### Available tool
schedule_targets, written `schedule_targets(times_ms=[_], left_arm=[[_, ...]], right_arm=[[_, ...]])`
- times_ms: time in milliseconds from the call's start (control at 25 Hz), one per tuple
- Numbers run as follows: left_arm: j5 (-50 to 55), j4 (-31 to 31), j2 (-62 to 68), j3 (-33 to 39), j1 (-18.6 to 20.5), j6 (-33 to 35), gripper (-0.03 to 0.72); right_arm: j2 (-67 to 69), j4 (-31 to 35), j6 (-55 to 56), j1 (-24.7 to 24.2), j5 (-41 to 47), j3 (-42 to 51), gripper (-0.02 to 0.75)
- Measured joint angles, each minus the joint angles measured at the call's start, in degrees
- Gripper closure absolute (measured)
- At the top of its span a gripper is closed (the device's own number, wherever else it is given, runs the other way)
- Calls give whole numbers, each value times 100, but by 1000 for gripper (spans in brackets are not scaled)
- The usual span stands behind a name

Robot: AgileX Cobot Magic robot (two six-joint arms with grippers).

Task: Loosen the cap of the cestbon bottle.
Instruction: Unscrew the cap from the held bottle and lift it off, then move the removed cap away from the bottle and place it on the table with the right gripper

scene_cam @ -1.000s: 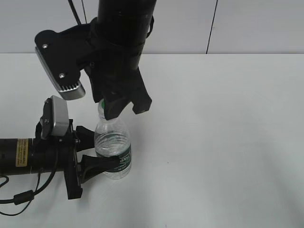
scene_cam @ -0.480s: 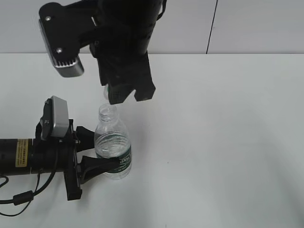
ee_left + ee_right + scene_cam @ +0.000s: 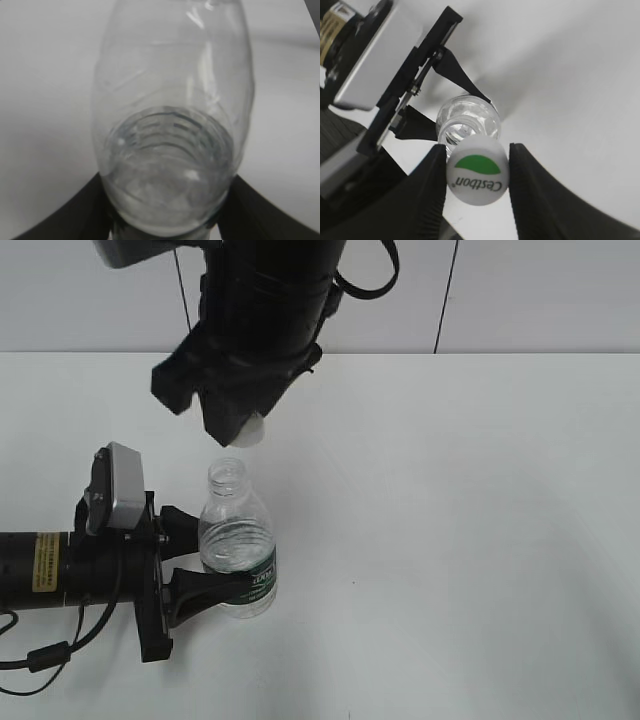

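Note:
The cestbon bottle (image 3: 238,545) stands upright on the white table, its neck open, with a dark green label band. My left gripper (image 3: 196,558) is shut on the bottle's lower body; the left wrist view shows the clear bottle (image 3: 170,140) between the black fingers (image 3: 167,222). My right gripper (image 3: 240,430) is shut on the white cap (image 3: 250,430) and holds it in the air above and just behind the open neck. The right wrist view shows the cap (image 3: 477,171), with its green half-circle and lettering, between the fingers (image 3: 477,175), and the open bottle mouth (image 3: 467,122) beneath.
The white table (image 3: 470,540) stretches to the right and front of the bottle. A white wall with a dark vertical seam (image 3: 446,295) stands behind. The left arm with its cable lies along the table's left edge.
The right gripper has lifted off the bottle neck with the cap in it and risen, turning as it went. The bottle neck now stands open. The left arm has not moved.

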Motion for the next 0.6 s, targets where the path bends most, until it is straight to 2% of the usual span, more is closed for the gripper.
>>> schedule_targets(times_ms=[120, 240, 600], left_arm=[[0, 0, 0, 0, 0, 0, 326], [0, 0, 0, 0, 0, 0, 326], [0, 0, 0, 0, 0, 0, 326]], right_arm=[[0, 0, 1395, 0, 0, 0, 440], [0, 0, 2165, 0, 0, 0, 440], [-226, -428, 2449, -114, 0, 5, 440]])
